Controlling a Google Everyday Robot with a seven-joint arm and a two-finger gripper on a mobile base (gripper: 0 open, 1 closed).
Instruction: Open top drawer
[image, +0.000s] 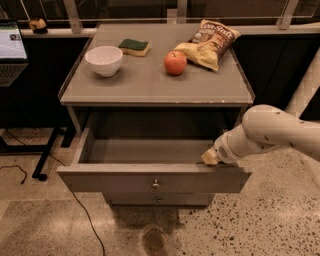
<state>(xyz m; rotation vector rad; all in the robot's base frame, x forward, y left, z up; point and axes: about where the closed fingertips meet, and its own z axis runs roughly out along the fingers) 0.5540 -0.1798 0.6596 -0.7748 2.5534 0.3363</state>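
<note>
The top drawer (120, 181) of the grey cabinet stands pulled out, its inside bare, with a small round metal knob (155, 184) at the centre of its front panel. A lower drawer front with a like knob (159, 200) shows just beneath it. My gripper (210, 157) sits at the right part of the drawer's front top edge, at the end of the white arm (270, 131) that comes in from the right. It rests on or just inside the front panel's rim.
On the cabinet top (150, 87) stand a white bowl (104, 60), a green sponge (134, 46), a red apple (175, 62) and a chip bag (210, 42). A laptop (10, 50) on a dark desk is at the left, with cables on the speckled floor.
</note>
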